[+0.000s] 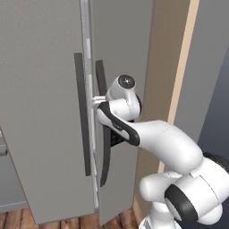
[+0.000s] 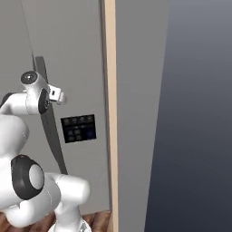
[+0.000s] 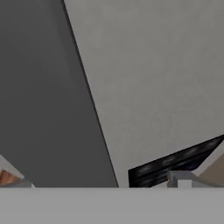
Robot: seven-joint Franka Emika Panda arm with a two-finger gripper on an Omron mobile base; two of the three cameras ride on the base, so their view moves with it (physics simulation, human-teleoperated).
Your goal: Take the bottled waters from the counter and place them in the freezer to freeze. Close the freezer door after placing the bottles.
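Arm rises from the base at lower right of the left base view, elbow bent, forearm reaching up and forward — wrist level. Gripper points left from the wrist; in the right base view the gripper points right. Jaws spread wide, nothing between them — no grip.

Grey freezer door beside a dark bar handle.

Tall flat matte grey freezer door, smooth; long dark satin handle; glossy black control panel.
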